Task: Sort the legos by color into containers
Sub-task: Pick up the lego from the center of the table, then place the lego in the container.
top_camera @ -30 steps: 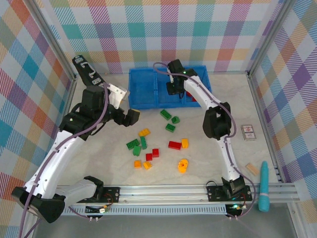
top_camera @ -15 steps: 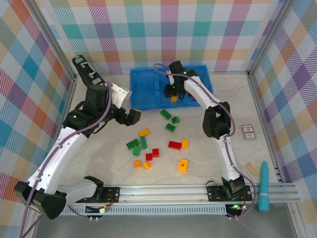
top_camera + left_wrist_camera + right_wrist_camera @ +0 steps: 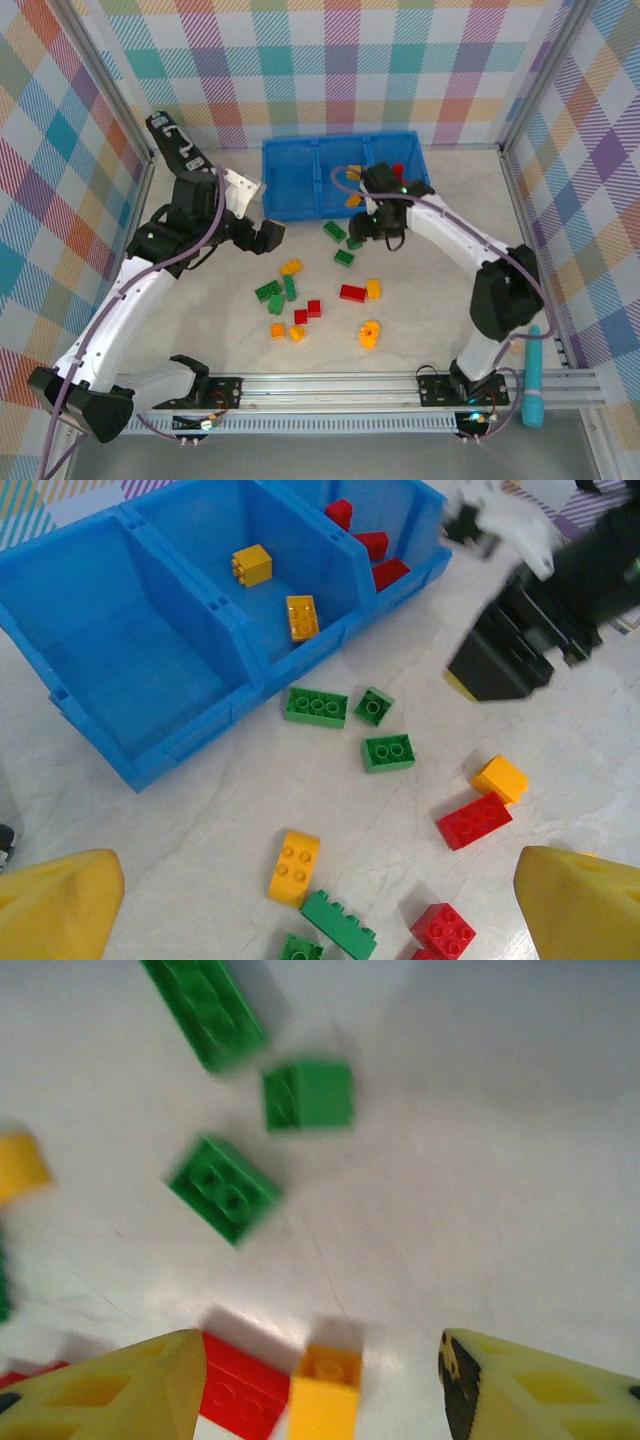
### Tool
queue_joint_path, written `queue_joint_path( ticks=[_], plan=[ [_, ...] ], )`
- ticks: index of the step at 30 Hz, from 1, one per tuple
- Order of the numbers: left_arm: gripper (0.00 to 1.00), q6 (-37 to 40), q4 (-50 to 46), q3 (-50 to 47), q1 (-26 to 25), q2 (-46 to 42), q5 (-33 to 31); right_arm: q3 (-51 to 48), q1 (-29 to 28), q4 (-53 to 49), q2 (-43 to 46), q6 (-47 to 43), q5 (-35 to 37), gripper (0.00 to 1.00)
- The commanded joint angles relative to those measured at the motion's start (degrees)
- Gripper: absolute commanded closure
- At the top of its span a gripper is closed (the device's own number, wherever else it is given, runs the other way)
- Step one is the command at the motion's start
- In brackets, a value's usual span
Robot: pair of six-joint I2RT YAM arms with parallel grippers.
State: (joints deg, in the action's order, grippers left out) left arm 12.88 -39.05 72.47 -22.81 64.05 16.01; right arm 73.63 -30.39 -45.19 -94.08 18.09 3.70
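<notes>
Top external: right claw (image 3: 362,234) hangs low over the table, just in front of the blue bin (image 3: 290,212), jaws apart, nothing in them. Green legos (image 3: 334,231) sit right under and beside it. A red brick (image 3: 352,293) and an orange brick (image 3: 373,289) lie a bit nearer the bases. Left claw (image 3: 270,235) hovers off to its side, near the bin's corner. Risk: both claws work the same patch, so reaching for neighbouring bricks could knock the arms together.

Left wrist: left claw (image 3: 315,880) is spread wide and holds nothing. A yellow brick (image 3: 295,865) lies just ahead between the fingers (image 3: 55,905), with the greens (image 3: 316,706) beyond it and the bin past them. Yellows (image 3: 302,617) are in the middle compartment, reds (image 3: 370,545) in the one nearest the right claw. No greens are binned yet. Risk: greens lie near each other and the low wall (image 3: 190,745), so a pinch there may shove a neighbour or clip the wall.

Right wrist: picture is smeared. Right claw (image 3: 320,1355) is parted and not gripping. An orange brick (image 3: 325,1390) lies between the fingers (image 3: 110,1385), and the red one (image 3: 240,1385) seems to touch it. Three greens (image 3: 222,1188) lie ahead. Risk: closing here could grab or drag both colours, or squirt the small brick out sideways, landing it in the wrong compartment.
</notes>
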Motion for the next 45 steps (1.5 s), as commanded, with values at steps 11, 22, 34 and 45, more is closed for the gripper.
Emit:
queue_joint_path(
  ticks=[11, 22, 34, 45],
  plan=[
    [0.0, -0.9, -0.2, 1.3, -0.7, -1.3, 2.4, -20.0, -1.7, 15.9, 7.2, 13.6, -5.1, 0.36],
    [0.0, -0.9, -0.2, 1.2, -0.7, -2.1, 2.1, -20.6, -2.1, 18.3, 1.5, 13.3, -5.5, 0.37],
    [0.0, -0.9, -0.2, 1.3, -0.7, -1.7, 2.2, -20.5, -3.7, 14.2, -2.0, 13.0, -1.4, 0.6],
    [0.0, -0.7, -0.5, 1.3, -0.7, -1.0, 2.0, -0.9, -1.7, 2.2, -3.8, 2.3, 5.2, 0.7]
  ],
)
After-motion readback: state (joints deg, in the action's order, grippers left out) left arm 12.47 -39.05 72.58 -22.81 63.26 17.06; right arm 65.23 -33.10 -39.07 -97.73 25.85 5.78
